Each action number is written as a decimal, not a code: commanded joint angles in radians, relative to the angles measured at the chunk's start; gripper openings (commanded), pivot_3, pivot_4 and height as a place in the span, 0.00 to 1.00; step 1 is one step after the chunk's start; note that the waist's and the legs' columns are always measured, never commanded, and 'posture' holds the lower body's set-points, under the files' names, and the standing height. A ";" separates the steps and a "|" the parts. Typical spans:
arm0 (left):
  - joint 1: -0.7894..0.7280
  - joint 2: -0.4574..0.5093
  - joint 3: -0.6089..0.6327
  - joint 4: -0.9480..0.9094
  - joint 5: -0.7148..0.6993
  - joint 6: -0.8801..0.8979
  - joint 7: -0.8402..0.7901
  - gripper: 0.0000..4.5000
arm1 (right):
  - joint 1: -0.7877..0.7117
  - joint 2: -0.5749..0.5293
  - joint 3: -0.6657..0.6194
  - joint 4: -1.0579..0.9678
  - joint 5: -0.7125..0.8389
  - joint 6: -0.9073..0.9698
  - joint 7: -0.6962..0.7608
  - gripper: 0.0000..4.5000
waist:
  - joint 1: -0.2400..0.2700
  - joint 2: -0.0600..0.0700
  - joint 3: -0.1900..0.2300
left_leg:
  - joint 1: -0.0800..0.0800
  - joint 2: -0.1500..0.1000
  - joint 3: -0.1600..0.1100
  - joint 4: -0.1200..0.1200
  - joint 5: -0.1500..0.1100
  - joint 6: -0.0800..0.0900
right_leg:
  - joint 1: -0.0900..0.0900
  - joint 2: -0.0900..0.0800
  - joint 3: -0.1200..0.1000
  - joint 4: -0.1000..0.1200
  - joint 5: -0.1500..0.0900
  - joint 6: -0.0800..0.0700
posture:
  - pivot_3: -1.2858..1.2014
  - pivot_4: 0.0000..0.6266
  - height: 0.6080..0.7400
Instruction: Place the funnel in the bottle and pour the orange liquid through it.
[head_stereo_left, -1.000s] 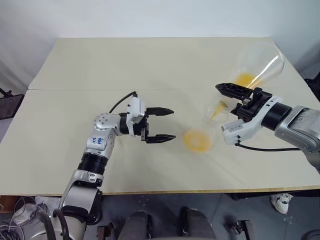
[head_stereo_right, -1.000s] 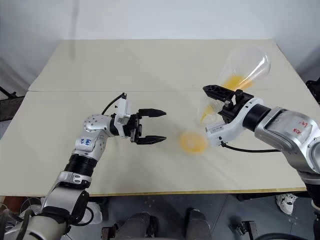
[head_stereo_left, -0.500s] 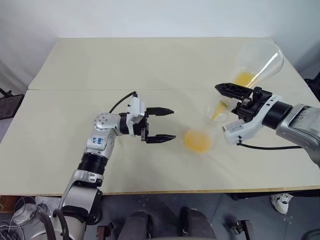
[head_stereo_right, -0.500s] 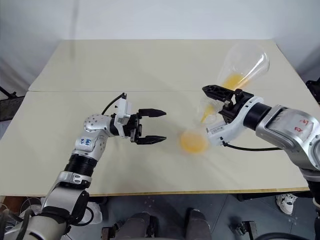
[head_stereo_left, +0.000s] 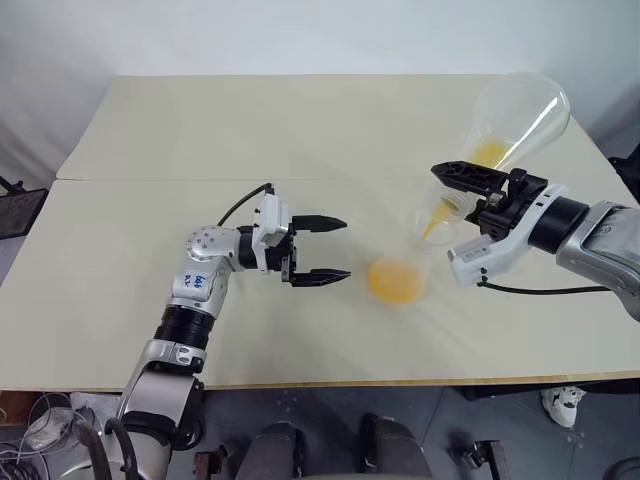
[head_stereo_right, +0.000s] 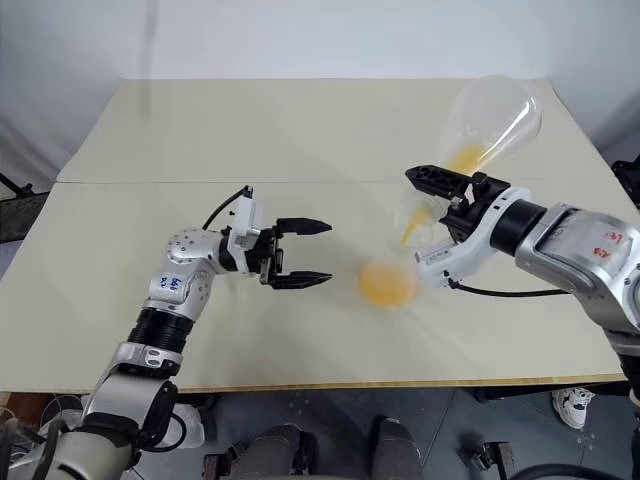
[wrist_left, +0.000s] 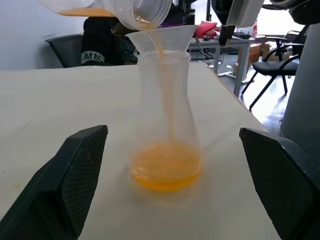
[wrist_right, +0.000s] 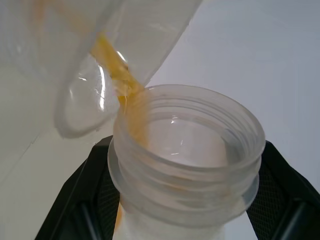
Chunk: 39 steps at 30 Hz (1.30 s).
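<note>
The clear conical bottle (head_stereo_left: 405, 268) stands on the table with the funnel (wrist_left: 165, 37) seated in its neck. A pool of orange liquid (wrist_left: 166, 167) lies in its base. My right gripper (head_stereo_left: 466, 193) is shut on the neck of a second clear flask (head_stereo_left: 518, 118), tilted mouth-down over the funnel. A thin orange stream (wrist_right: 116, 70) runs from that flask's mouth (wrist_right: 186, 145) into the funnel. More orange liquid (head_stereo_left: 489, 155) sits near the held flask's neck. My left gripper (head_stereo_left: 346, 247) is open, level, just left of the bottle and not touching it; its black fingers (wrist_left: 75, 170) flank the bottle.
The pale table (head_stereo_left: 300, 130) stretches wide behind and to the left, with a seam (head_stereo_left: 150, 180) across it. Its front edge (head_stereo_left: 330, 383) lies close to me. In the left wrist view, office chairs (wrist_left: 280, 65) and a desk stand beyond the table's far side.
The held flask's base has tipped up very slightly while the liquid keeps streaming into the funnel. The left arm has stayed put.
</note>
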 joint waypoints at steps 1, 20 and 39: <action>-0.017 0.014 0.015 -0.038 -0.015 0.008 -0.010 1.00 | -0.028 -0.016 -0.040 -0.010 0.008 -0.007 -0.020 0.62 | 0.000 0.000 0.000 | 0.000 0.000 0.000 0.000 0.000 0.000 | 0.000 0.000 0.000 0.000 0.000 0.000 | 0.52 0.24 1.00; -0.041 0.010 0.015 0.002 -0.006 -0.008 -0.010 1.00 | -0.045 -0.016 -0.033 0.003 0.016 -0.038 -0.016 0.62 | 0.000 0.000 0.000 | 0.000 0.000 0.000 0.000 0.000 0.000 | 0.000 0.000 0.000 0.000 0.000 0.000 | 0.52 0.24 1.00; -0.059 -0.005 0.016 0.046 -0.003 -0.040 -0.013 1.00 | -0.056 -0.010 -0.032 0.012 0.013 -0.074 -0.021 0.62 | 0.000 0.000 0.000 | 0.000 0.000 0.000 0.000 0.000 0.000 | 0.000 0.000 0.000 0.001 0.000 0.000 | 0.52 0.24 1.00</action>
